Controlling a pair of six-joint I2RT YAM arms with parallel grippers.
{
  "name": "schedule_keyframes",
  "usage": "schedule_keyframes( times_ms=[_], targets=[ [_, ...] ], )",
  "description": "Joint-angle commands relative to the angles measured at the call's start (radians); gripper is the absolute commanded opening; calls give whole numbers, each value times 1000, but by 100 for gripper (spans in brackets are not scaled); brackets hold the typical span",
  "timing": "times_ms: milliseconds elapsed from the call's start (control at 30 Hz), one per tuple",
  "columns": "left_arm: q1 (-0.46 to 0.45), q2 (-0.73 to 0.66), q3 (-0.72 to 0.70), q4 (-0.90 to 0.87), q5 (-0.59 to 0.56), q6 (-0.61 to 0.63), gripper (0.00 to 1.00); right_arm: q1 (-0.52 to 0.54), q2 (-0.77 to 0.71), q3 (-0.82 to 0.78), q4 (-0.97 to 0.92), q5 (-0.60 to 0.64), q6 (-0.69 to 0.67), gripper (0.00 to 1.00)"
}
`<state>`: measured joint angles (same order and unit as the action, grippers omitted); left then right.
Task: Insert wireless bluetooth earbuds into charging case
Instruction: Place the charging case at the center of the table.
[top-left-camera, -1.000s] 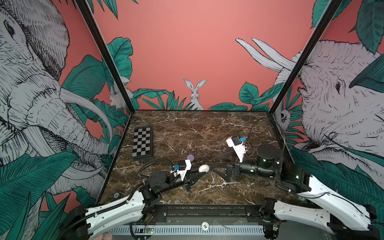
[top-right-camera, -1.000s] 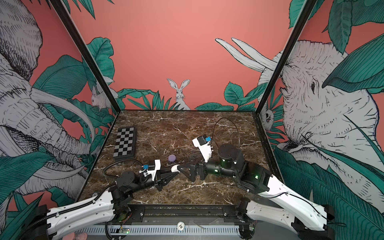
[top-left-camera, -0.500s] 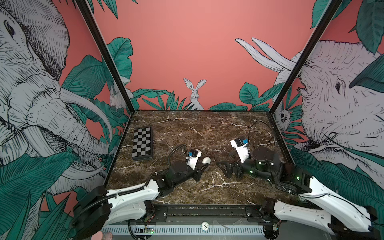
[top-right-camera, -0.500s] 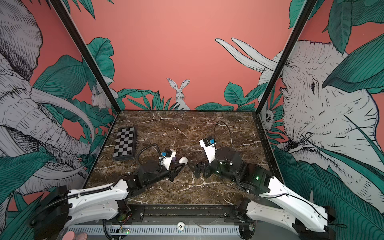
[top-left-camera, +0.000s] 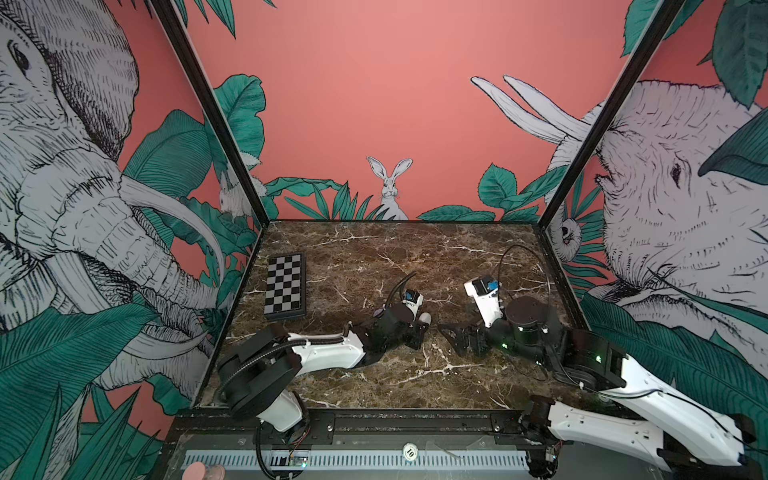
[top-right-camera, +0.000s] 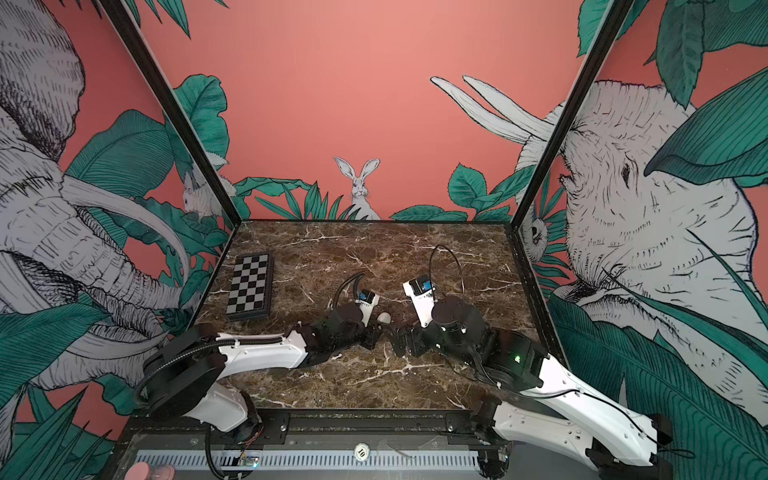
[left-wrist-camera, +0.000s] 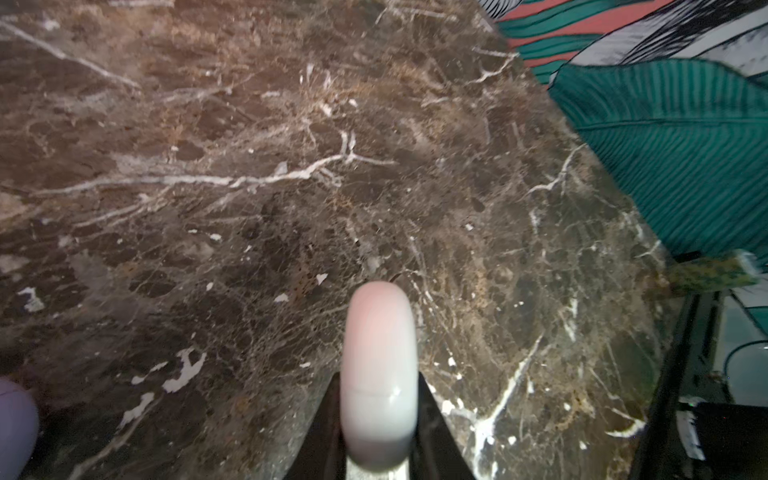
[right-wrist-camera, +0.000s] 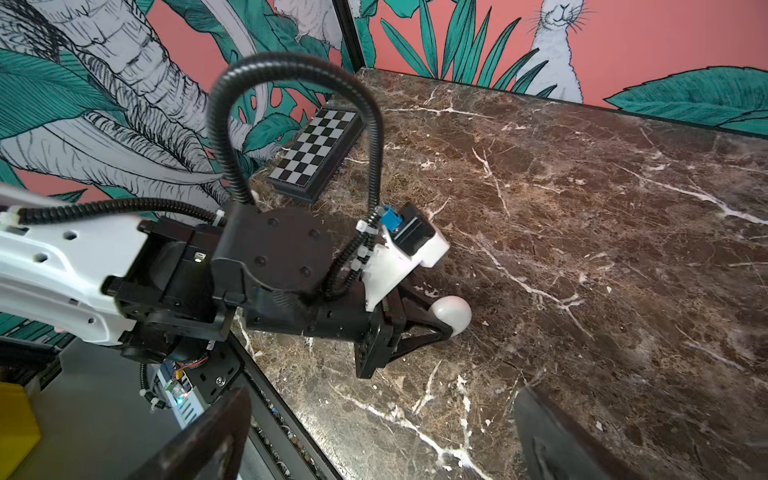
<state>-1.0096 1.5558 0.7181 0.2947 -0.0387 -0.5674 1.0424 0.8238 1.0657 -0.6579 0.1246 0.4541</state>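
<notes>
Surveying the desk (top-left-camera: 374, 249) in both top views, we find both arms reaching inward, the left low over the marble, the right well above it. Their tips face each other near the middle, close but apart.

The left claw (right-wrist-camera: 440, 318) is clamped on the white charging case (right-wrist-camera: 453, 312). The left wrist view shows the case edge-on, held upright between the two black fingers (left-wrist-camera: 434, 419), with its seam line visible. The case is held clear of the desk.

The right claw (right-wrist-camera: 382, 399) stands spread wide and holds nothing; only bare marble lies between its dark fingers.

A checkerboard (top-left-camera: 284, 286) lies along the left wall edge, well apart from both claws. Open marble runs from the claw tips to the back wall and across to the right wall. The front edge carries the black rail (top-left-camera: 415, 422) on which both arms are mounted.

A lilac rounded body (left-wrist-camera: 14, 424), cut off by the frame, rests on the desk near the left claw.
</notes>
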Motion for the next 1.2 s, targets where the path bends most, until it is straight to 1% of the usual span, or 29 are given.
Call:
schedule_keyframes(
  times_ms=[0,67,233,367,533,600,767,867,1033,1167],
  targets=[
    [17,32,55,-97,-6,-73,0,-5,-10,2,1,19,-19,98],
    [30,59,70,-107,25,-91,0,-5,-16,-3,3,18,-17,98],
    [35,95,113,-184,34,-123,0,-5,-19,-17,12,5,-14,98],
    [43,139,147,-223,74,-126,0,-4,-20,-34,27,1,-4,98],
    [64,159,133,-182,106,-164,0,-5,-19,-45,36,-12,6,98],
    [74,161,128,-191,115,-180,0,-5,-20,-49,36,-11,6,98],
    [94,184,110,-153,169,-209,0,-5,-11,-61,47,-19,14,98],
    [95,193,119,-169,180,-211,1,-4,-6,-65,52,-23,16,98],
    [95,195,121,-181,191,-203,9,-5,-5,-65,54,-25,14,98],
    [95,193,118,-193,197,-204,28,-5,-6,-71,57,-27,16,98]
  ],
)
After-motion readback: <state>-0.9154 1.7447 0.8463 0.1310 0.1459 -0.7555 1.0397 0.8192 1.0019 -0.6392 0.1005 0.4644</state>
